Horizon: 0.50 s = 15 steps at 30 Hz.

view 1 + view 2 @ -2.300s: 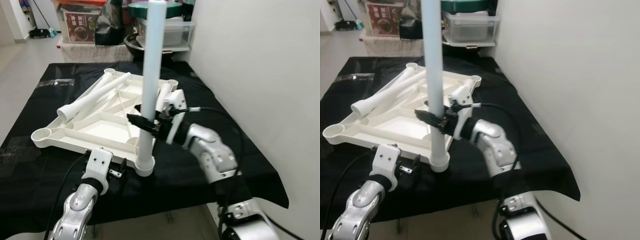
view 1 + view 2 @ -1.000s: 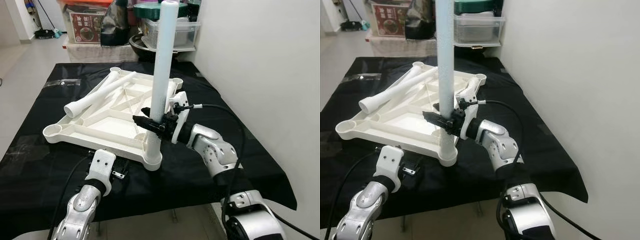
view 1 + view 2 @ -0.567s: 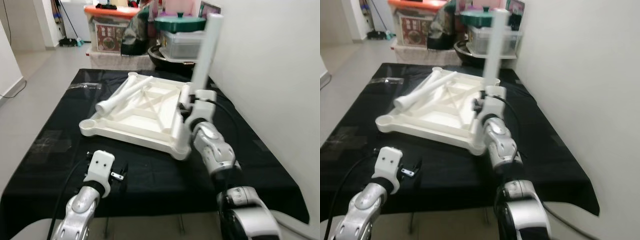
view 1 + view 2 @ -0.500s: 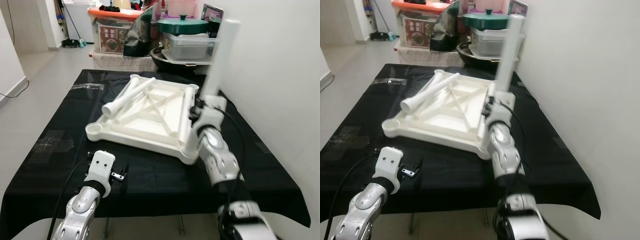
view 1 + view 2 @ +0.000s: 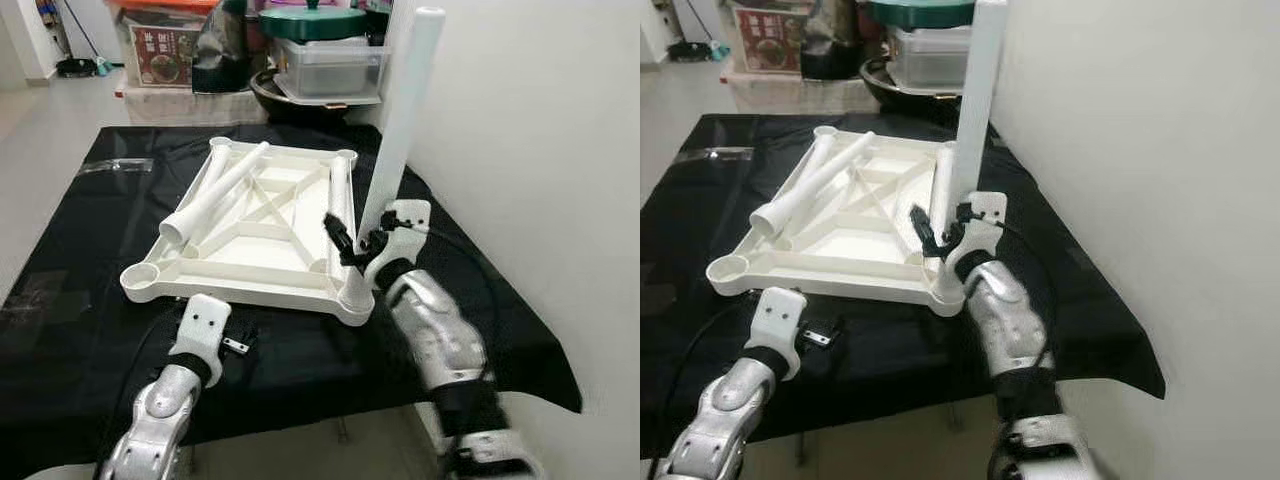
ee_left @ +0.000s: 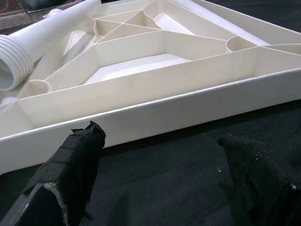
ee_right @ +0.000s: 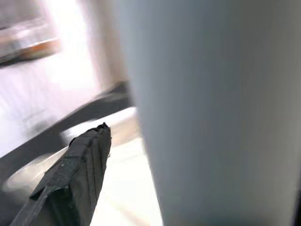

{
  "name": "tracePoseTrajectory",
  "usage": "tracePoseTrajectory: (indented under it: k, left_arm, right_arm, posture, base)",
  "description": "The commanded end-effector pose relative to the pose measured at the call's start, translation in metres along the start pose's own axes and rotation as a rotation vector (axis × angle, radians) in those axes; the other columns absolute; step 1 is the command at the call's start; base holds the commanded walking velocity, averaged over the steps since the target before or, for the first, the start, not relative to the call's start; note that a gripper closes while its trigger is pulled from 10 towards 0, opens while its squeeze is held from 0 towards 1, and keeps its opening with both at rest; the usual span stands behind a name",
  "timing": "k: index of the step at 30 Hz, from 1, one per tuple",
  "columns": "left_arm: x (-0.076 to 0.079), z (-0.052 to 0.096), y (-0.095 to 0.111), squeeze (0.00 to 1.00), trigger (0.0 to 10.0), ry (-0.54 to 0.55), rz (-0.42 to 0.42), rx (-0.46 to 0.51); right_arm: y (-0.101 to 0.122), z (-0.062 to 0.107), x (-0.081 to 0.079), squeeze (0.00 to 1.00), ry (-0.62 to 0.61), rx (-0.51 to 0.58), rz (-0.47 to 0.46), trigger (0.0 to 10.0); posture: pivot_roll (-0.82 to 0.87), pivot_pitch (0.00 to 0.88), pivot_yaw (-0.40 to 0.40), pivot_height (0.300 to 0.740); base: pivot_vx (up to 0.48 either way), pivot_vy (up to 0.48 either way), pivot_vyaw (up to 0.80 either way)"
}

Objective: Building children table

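The white tabletop (image 5: 240, 288) lies upside down on the black cloth. One white leg (image 5: 400, 120) stands upright in its near right corner socket. A second leg (image 5: 215, 190) lies loose across the ribs. My right gripper (image 5: 362, 240) is at the foot of the upright leg, open, with one finger on each side. In the right wrist view, a finger (image 7: 75, 179) stands a little off the leg (image 7: 211, 117). My left gripper (image 6: 164, 155) is low on the cloth, open and empty. It faces the tabletop's near side wall (image 6: 155, 113).
A white wall (image 5: 520, 150) runs close along the right side. Behind the table stand a clear box (image 5: 330, 65) with a green lid (image 5: 312, 22) and a red-labelled box (image 5: 160, 50). The black cloth (image 5: 80, 330) hangs over the table's near edge.
The tabletop has turned on the cloth, so its near side now faces me squarely. The right gripper has moved and is by the foot of the upright leg. The left gripper keeps its place by the near side.
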<state>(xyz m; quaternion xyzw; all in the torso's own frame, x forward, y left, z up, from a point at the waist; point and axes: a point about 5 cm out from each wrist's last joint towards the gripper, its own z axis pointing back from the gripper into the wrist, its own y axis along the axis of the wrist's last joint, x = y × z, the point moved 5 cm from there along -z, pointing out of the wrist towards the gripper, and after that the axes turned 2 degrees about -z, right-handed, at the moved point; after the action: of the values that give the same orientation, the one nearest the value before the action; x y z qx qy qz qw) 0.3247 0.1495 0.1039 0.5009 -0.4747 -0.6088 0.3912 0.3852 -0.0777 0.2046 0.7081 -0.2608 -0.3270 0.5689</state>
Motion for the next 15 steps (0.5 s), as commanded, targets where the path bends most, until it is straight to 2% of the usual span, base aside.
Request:
tracePoseTrajectory:
  k: [1, 6, 7, 8, 9, 11, 15]
  left_arm:
    - [0.004, 0.001, -0.005, 0.0, 10.0, -0.006, 0.006, -0.01]
    - [0.003, -0.002, -0.003, 0.0, 10.0, -0.002, 0.003, -0.005]
    - [0.003, -0.003, -0.003, 0.0, 10.0, 0.0, 0.004, -0.002]
    - [0.004, -0.003, -0.002, 0.0, 10.0, 0.001, 0.004, -0.001]
    - [0.004, -0.003, -0.002, 0.0, 10.0, 0.001, 0.004, -0.001]
    - [0.005, -0.001, -0.002, 0.0, 10.0, 0.001, 0.008, -0.001]
    - [0.005, 0.0, -0.003, 0.0, 10.0, 0.002, 0.008, -0.003]
  right_arm:
    - [0.002, -0.004, -0.033, 0.0, 0.302, -0.045, 0.016, 10.0]
    - [-0.015, -0.004, -0.037, 0.0, 0.396, -0.12, 0.046, 10.0]
    - [-0.021, -0.002, -0.045, 0.0, 0.466, -0.143, 0.012, 1.0]
    - [-0.025, 0.001, -0.055, 0.0, 0.541, -0.158, -0.014, 0.0]
    - [-0.025, 0.001, -0.055, 0.0, 0.541, -0.158, -0.014, 0.0]
    - [-0.028, 0.007, -0.067, 0.0, 0.628, -0.162, -0.034, 0.0]
    - [-0.028, 0.007, -0.069, 0.0, 0.631, -0.154, -0.045, 0.0]
  posture:
    - [0.13, 0.0, -0.092, 0.74]
    - [0.14, 0.0, -0.102, 0.74]
    - [0.14, 0.0, -0.106, 0.74]
    - [0.15, 0.0, -0.111, 0.74]
    - [0.15, 0.0, -0.111, 0.74]
    - [0.15, 0.0, -0.114, 0.74]
    - [0.15, 0.0, -0.114, 0.74]
  base:
    - [0.0, 0.0, 0.0]
    - [0.0, 0.0, 0.0]
    - [0.0, 0.0, 0.0]
    - [0.0, 0.0, 0.0]
    - [0.0, 0.0, 0.0]
    - [0.0, 0.0, 0.0]
    - [0.0, 0.0, 0.0]
